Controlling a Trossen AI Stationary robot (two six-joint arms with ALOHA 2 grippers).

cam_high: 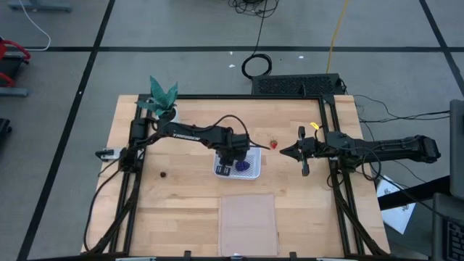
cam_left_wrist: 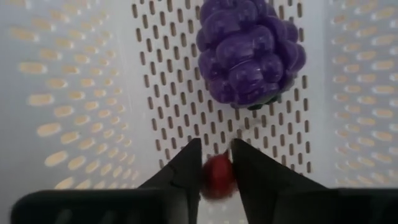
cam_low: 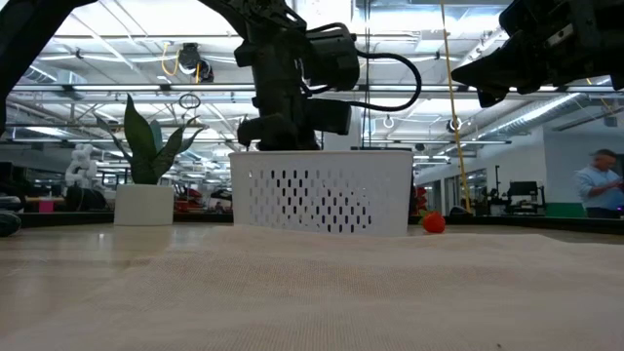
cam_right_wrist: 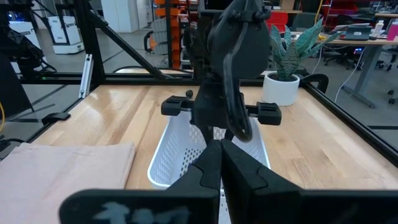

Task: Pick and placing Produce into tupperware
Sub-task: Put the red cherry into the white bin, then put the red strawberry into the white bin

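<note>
The white perforated tupperware (cam_high: pixel 254 172) stands mid-table, and the purple lumpy cluster (cam_left_wrist: pixel 249 53) lies on its dotted base. My left gripper (cam_high: pixel 230 155) hangs over the container, pointing down into it (cam_left_wrist: pixel 215 150), and is shut on a small red piece (cam_left_wrist: pixel 217 177). A second red strawberry-like piece (cam_high: pixel 273 143) lies on the table just right of the container, also seen in the low view (cam_low: pixel 434 223). A small dark berry (cam_high: pixel 164 173) rests on the wood to the left. My right gripper (cam_high: pixel 284 151) hovers shut, right of the container (cam_right_wrist: pixel 221 149). My left gripper pinches the small red piece (cam_left_wrist: pixel 216 167) between its two fingers (cam_left_wrist: pixel 186 168), coming from above and pointing down into the container. The piece is lifted clear of the dotted base. How far back between the fingers it reaches does not show.
A green potted plant (cam_high: pixel 163 98) stands at the far left corner. A flat pinkish-beige cloth (cam_high: pixel 249 221) lies near the table's near edge, in front of the container. A black frame (cam_high: pixel 330 130) borders the table. A person (cam_low: pixel 595 185) is in the room beyond.
</note>
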